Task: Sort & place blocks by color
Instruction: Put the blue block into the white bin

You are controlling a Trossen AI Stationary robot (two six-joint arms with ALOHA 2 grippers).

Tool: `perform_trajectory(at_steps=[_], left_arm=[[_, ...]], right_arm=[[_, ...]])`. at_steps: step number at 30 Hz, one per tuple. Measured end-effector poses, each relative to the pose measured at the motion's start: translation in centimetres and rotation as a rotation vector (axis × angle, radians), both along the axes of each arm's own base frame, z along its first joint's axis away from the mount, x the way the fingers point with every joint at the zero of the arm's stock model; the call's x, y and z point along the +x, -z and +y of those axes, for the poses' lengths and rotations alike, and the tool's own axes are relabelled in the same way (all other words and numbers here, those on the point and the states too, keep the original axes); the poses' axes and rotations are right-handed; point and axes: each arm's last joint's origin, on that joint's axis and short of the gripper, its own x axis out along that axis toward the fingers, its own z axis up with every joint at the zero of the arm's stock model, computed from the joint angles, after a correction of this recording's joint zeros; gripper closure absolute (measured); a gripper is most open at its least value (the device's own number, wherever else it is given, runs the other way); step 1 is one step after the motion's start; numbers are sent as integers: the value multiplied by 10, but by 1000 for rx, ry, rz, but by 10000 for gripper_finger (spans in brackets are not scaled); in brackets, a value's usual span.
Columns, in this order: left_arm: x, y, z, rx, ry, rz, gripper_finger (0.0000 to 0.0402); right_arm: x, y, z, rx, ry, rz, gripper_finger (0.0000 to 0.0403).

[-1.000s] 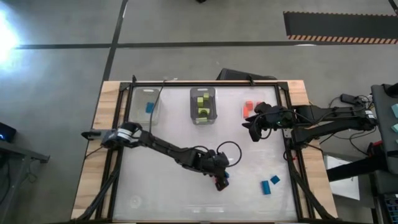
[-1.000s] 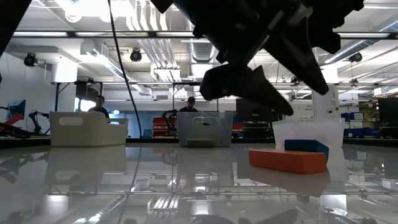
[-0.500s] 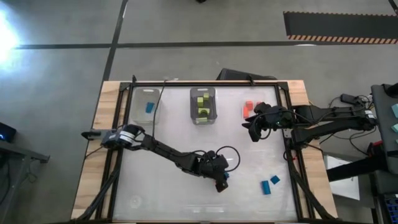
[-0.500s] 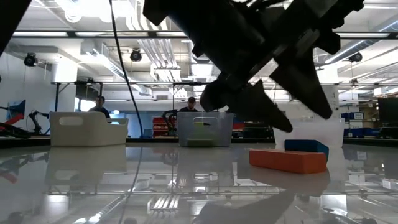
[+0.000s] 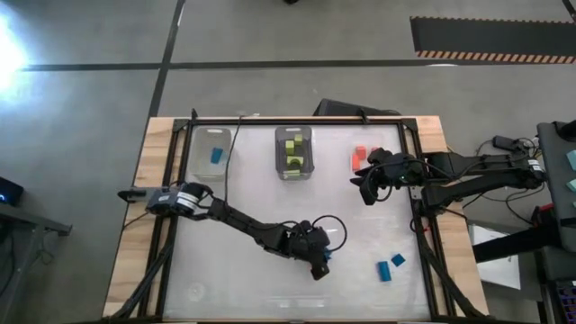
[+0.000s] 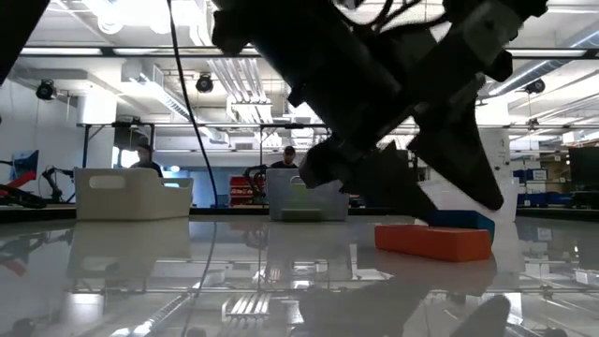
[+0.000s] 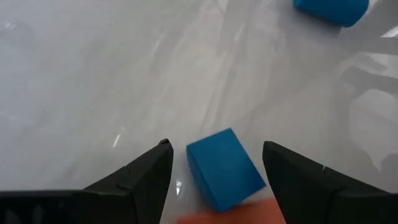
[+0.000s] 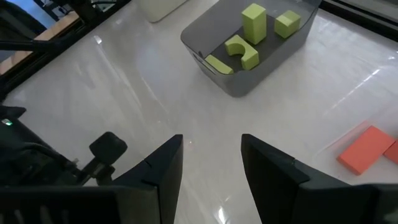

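Note:
A blue block (image 7: 224, 169) lies on the white table, with an orange-red block (image 7: 239, 213) right beside it. My left gripper (image 7: 216, 145) is open just above them near the table's middle front (image 5: 317, 265). Its fingers stand on either side of the blue block without touching it. In the low view the orange-red block (image 6: 432, 241) lies flat below the dark gripper. Two more blue blocks (image 5: 389, 265) lie toward the near right. My right gripper (image 8: 211, 138) is open and empty, hovering at the far right (image 5: 366, 193).
Three bins stand along the far edge: a clear one holding a blue block (image 5: 216, 155), a middle one with green blocks (image 5: 292, 153) (image 8: 249, 50), and orange-red blocks (image 5: 360, 157) at the right. A black cable (image 5: 337, 225) loops by the left gripper.
My left gripper has gone down onto the blue and orange-red blocks, staying open. The blocks have not moved.

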Motion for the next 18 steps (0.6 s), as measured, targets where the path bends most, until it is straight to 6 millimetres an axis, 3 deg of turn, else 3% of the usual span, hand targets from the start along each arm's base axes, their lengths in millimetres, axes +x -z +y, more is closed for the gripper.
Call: perform_trajectory(at_steps=[11, 18], left_arm=[[1, 11, 0, 9, -3, 24, 173], [1, 12, 4, -27, -52, 34, 231]], right_arm=[[0, 0, 0, 0, 0, 0, 250], [0, 0, 0, 0, 0, 0, 250]])
